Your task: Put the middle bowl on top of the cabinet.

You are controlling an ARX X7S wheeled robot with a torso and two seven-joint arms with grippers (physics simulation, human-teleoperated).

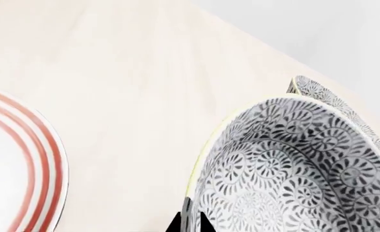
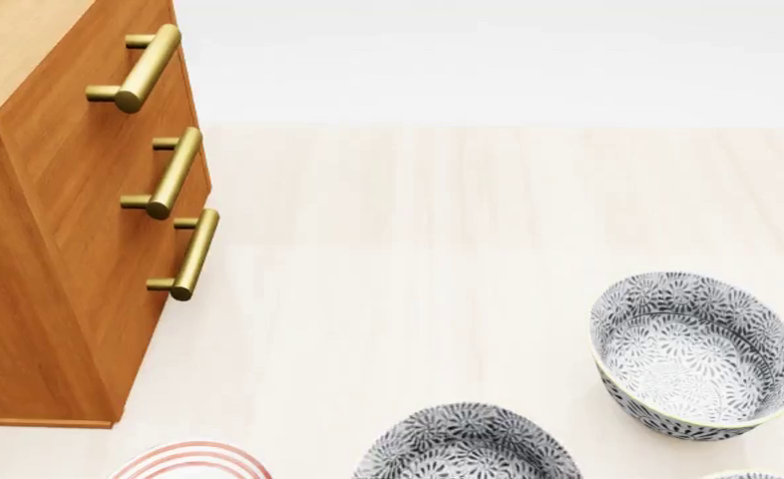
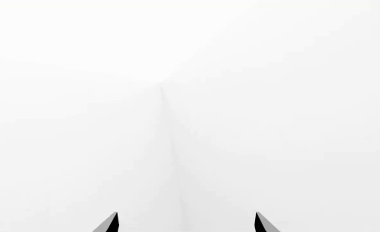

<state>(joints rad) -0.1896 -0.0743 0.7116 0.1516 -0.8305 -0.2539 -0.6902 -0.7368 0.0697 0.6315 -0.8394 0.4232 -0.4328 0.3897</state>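
Left gripper (image 1: 190, 224) shows only dark fingertips pinching the rim of the middle bowl (image 1: 293, 174), which fills the wrist view beside it. Right gripper (image 3: 186, 223) hangs spread, grasping nothing. Around them: three patterned bowls, one plate (image 2: 190, 462), one cabinet (image 2: 60, 210) well apart.
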